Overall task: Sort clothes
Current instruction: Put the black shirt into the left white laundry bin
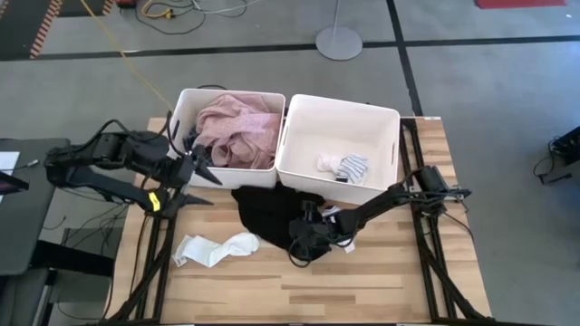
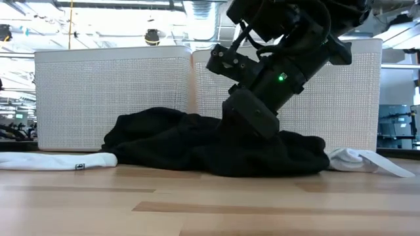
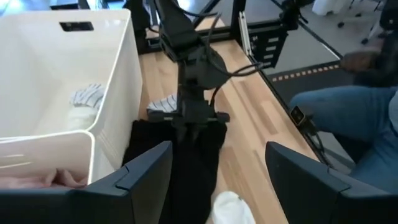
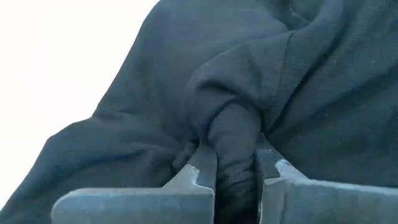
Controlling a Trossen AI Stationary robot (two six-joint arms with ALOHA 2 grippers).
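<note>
A black garment (image 1: 267, 213) lies crumpled on the wooden table in front of two white bins. My right gripper (image 4: 235, 165) is down on the garment's near right part (image 2: 252, 128), shut on a bunch of its cloth. My left gripper (image 1: 204, 181) hovers open and empty by the left bin's near corner, above the table (image 3: 217, 168). A dusty-pink garment (image 1: 237, 131) fills the left bin. Small white and striped socks (image 1: 344, 166) lie in the right bin. A white sock (image 1: 217, 247) rests flat on the table at the near left. My right gripper pinches a raised fold of the black garment (image 4: 235, 134) between its two fingers. The bunched cloth bulges out past the fingertips (image 4: 202, 163). The fingers slant down onto it from the table's right side. The rest of the garment lies slack on the table.
The two white bins (image 1: 272, 149) stand side by side along the far half of the table. A white cloth piece (image 2: 364, 160) lies to the right of the black garment. A person's leg in jeans (image 3: 348, 112) shows beyond the table's near edge.
</note>
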